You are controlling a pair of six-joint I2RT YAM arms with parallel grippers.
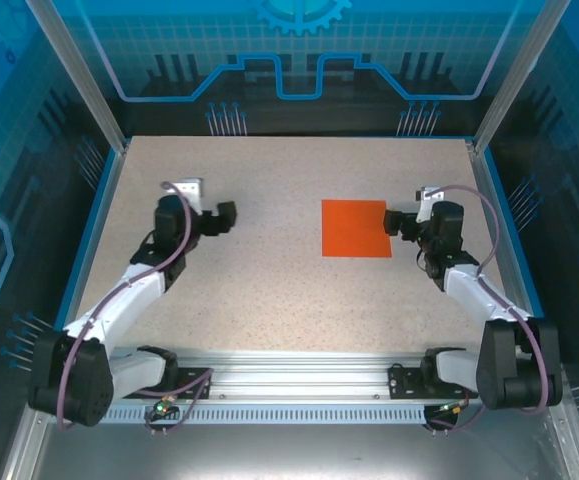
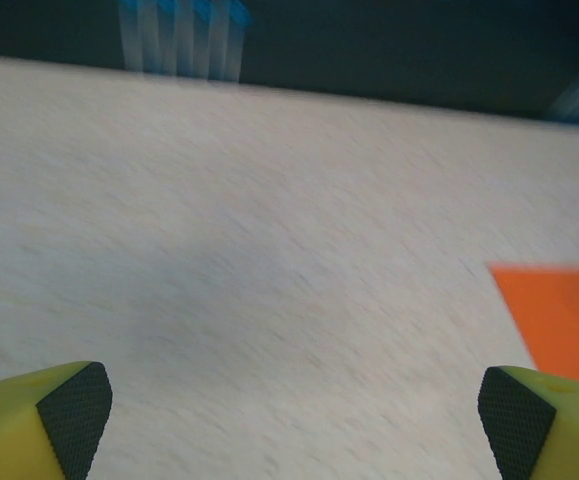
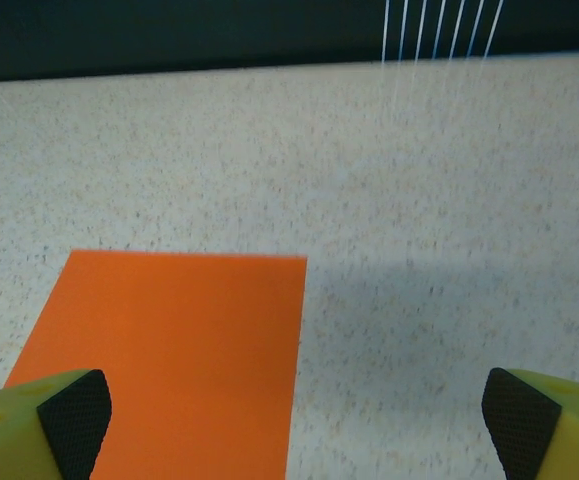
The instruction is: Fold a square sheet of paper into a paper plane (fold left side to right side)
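The square sheet of paper (image 1: 355, 228) lies flat and unfolded on the speckled table, right of centre. My right gripper (image 1: 397, 222) hovers just off its right edge, open and holding nothing. In the right wrist view the sheet of paper (image 3: 174, 360) runs under the left fingertip (image 3: 74, 420), the other fingertip (image 3: 519, 420) over bare table. My left gripper (image 1: 227, 216) sits well to the left of the sheet, open and empty. The left wrist view is motion-blurred, with a corner of the sheet (image 2: 564, 320) at its right edge.
A blue rim (image 1: 97, 220) borders the table (image 1: 269, 300), with transparent enclosure walls beyond. A metal rail (image 1: 289, 375) carrying both arm bases runs along the near edge. Bare table and the sheet separate the two grippers.
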